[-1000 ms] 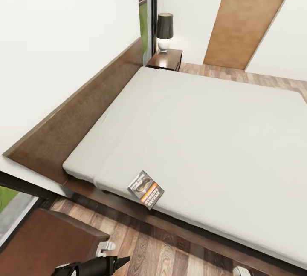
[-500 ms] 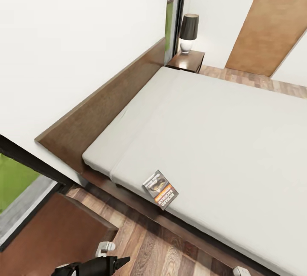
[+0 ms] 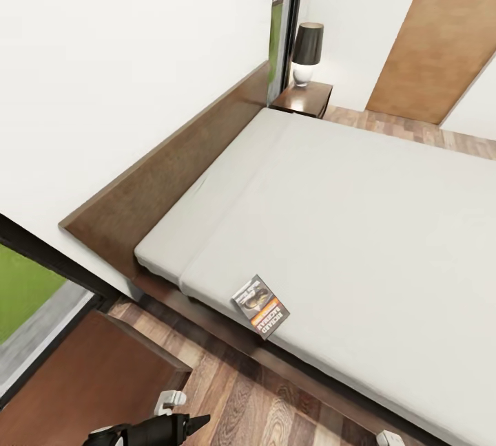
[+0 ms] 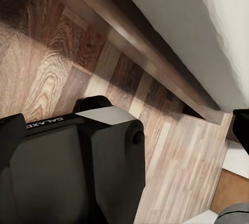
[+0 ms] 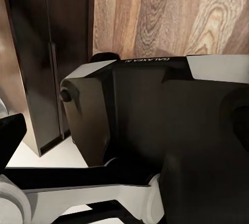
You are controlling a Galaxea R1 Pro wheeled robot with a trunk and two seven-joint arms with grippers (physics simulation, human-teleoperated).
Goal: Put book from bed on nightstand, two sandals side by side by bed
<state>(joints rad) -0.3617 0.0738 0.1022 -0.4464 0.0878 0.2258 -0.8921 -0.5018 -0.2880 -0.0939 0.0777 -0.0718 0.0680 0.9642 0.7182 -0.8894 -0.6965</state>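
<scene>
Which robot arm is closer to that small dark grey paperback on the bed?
Left. The black left gripper hangs over the wood floor beside the bed, near the paperback; the right arm peeks in at the head view's bottom edge, farther off.

White walls (image 3: 124, 54) close the room on the left and far side. A tall dark-framed window (image 3: 284, 12) stands in the far corner, showing red brick and green outside; another dark-framed pane (image 3: 31, 294) at the near left shows grass. A tan wooden door (image 3: 434, 33) is set in the far right wall. The floor (image 3: 255, 405) is brown wood plank with mixed light and dark boards. Light is even and soft.
</scene>
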